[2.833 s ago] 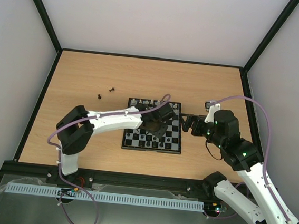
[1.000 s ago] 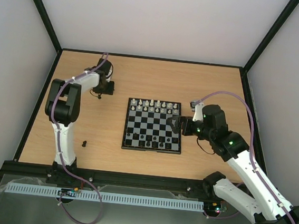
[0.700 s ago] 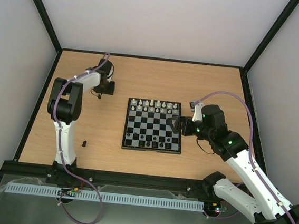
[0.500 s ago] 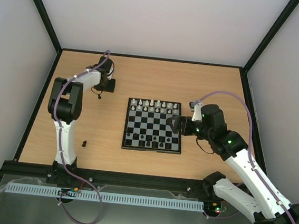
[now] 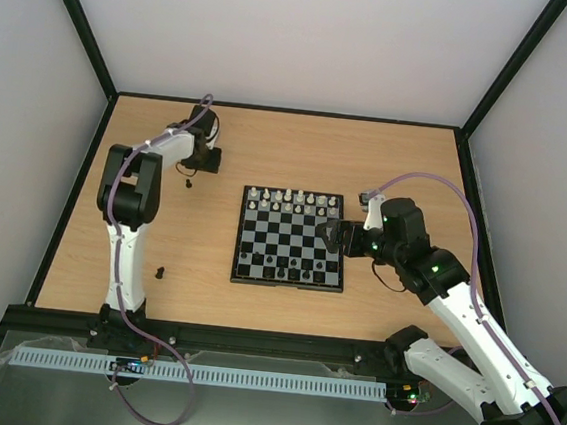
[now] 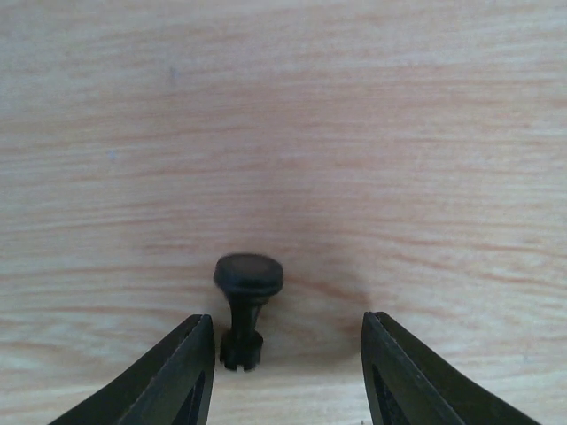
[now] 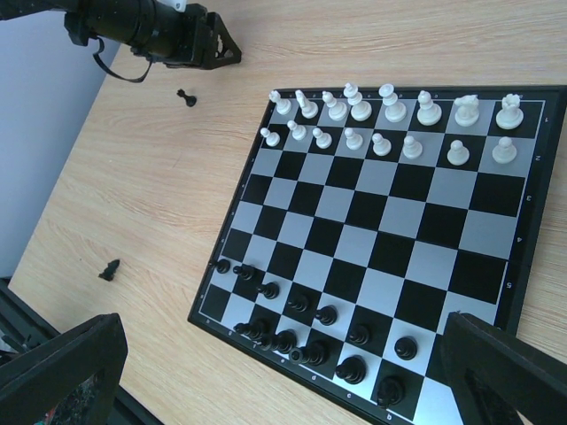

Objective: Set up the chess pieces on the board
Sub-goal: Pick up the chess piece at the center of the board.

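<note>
The board (image 5: 291,241) (image 7: 372,230) lies mid-table. Several black chess pieces (image 5: 284,264) (image 7: 323,314) stand on its two near rows. My left gripper (image 5: 207,157) (image 6: 288,359) is at the far left of the table, open, its fingers either side of a black piece (image 6: 245,310) that lies on its side on the wood. The piece is close to the left finger (image 6: 182,376) and apart from the right one. Two more black pieces rest loose on the table, one (image 5: 188,183) (image 7: 186,97) near the left gripper (image 7: 159,35), one (image 5: 160,272) (image 7: 108,268) nearer the front. My right gripper (image 5: 330,235) (image 7: 283,363) hovers open over the board's right edge, holding nothing.
White pieces (image 5: 290,200) (image 7: 390,111) fill the board's two far rows. A black frame (image 5: 73,202) edges the table on the left and back, with walls beyond it.
My left gripper has crept slightly toward the back of the table while the arm's elbow shifted right. The right arm and the pieces on the board have not moved.
</note>
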### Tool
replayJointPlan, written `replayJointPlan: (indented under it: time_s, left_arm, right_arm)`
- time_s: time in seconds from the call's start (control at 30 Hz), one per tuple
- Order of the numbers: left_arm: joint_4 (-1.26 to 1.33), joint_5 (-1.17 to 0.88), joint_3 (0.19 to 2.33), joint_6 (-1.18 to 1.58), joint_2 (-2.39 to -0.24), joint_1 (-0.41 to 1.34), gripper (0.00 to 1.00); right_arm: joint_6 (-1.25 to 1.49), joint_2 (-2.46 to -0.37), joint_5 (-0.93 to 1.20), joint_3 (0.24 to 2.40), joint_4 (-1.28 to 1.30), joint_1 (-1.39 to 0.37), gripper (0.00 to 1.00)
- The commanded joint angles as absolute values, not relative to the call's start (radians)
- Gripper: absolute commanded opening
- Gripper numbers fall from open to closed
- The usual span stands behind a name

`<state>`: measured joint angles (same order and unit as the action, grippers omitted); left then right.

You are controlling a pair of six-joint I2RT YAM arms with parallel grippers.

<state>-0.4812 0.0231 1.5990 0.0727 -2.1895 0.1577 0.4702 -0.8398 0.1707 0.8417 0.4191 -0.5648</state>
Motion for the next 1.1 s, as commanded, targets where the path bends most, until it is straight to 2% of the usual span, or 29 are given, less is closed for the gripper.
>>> replayJointPlan:
  time_s: [0.0,0.33,0.5,1.07]
  left_arm:
    - [-0.491,0.016,1.653,0.062,-2.223,0.155,0.49]
    - [-0.485,0.006,1.665,0.075,-2.233,0.142,0.47]
    - [-0.490,0.005,1.661,0.083,-2.238,0.134,0.35]
    - [-0.479,-0.028,1.611,0.092,-2.219,0.133,0.08]
  right_arm:
    - [0.453,-0.845,0.160,0.827,0.411,-0.569,0.99]
    - [0.453,-0.851,0.161,0.827,0.408,-0.569,0.99]
    - [0.453,-0.851,0.160,0.825,0.408,-0.569,0.99]
    - [0.453,-0.851,0.160,0.820,0.408,-0.569,0.99]
